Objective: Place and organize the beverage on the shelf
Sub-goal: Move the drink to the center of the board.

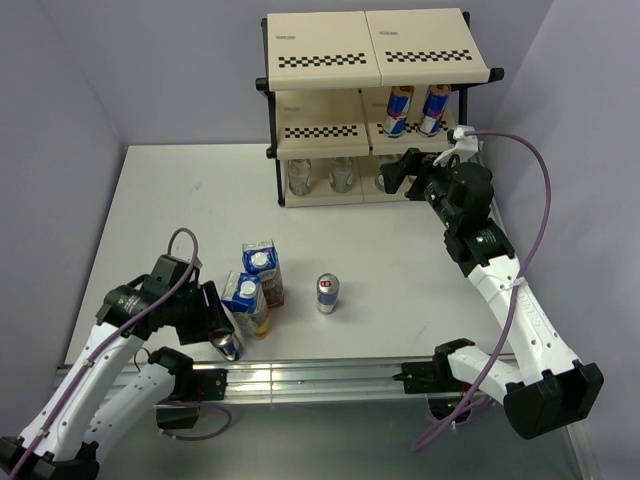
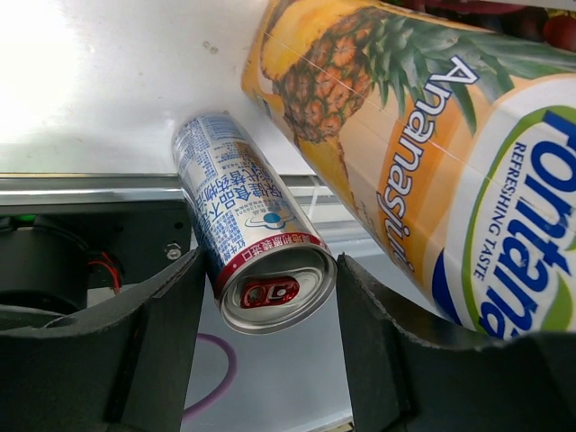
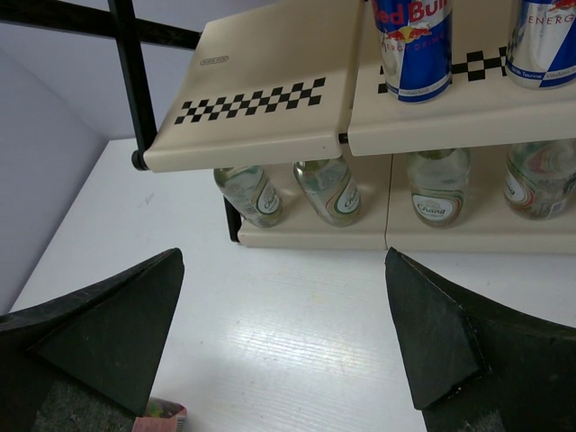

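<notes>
At 7 o'clock on the table (image 1: 170, 200), the left gripper (image 2: 270, 270) has a finger on each side of a tipped can (image 2: 238, 207), very close, but I cannot tell if they squeeze it. The yellow carton (image 2: 423, 153) sits right beside it at 1 o'clock, crowding one finger, with the purple carton (image 1: 264, 270) just behind. A second can (image 1: 327, 293) stands alone at 3 o'clock from the cartons. Far off at 12 o'clock, the shelf (image 1: 320, 60) holds four bottles (image 3: 333, 189) down low and two cans (image 1: 400, 108) above, and the right gripper (image 3: 283, 261) hangs near, fingers wide, holding nothing.
</notes>
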